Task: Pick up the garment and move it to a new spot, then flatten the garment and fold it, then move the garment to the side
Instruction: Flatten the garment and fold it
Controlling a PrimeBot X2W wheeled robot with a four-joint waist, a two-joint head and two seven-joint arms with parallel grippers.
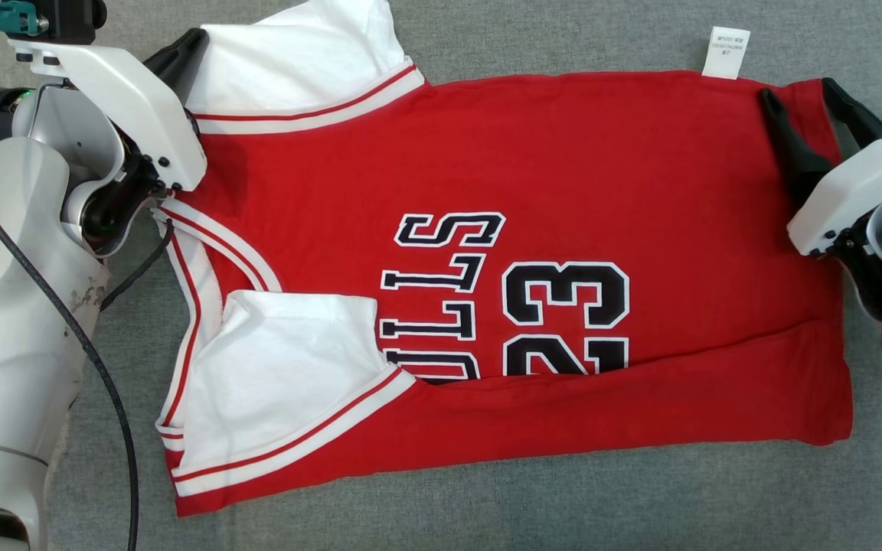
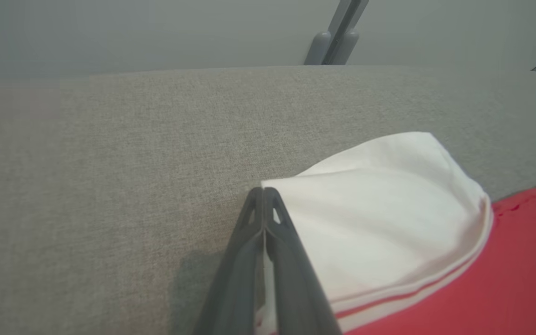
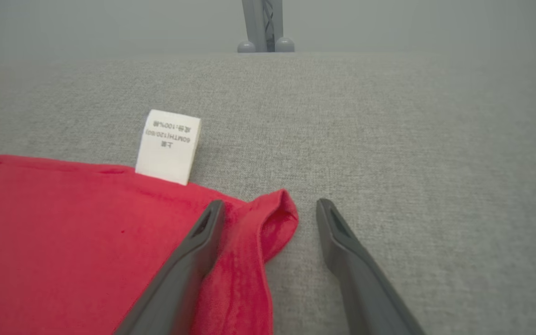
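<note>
Head view: the red garment [image 1: 563, 191] lies flat on the grey fabric surface [image 1: 563, 505], collar end at left, hem at right, near edge folded over. The left gripper [image 1: 192, 40] is at the far left corner, fingers pressed together on the edge of the garment's far white sleeve [image 1: 295, 61]. The right gripper [image 1: 797, 88] stands wide at the far right corner, holding nothing: one finger rests on red cloth, the other on the surface. A care label [image 1: 726, 52] projects from the far edge.

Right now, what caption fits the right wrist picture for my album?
Open right gripper straddles a corner of the red shirt, white tag nearby.
</note>
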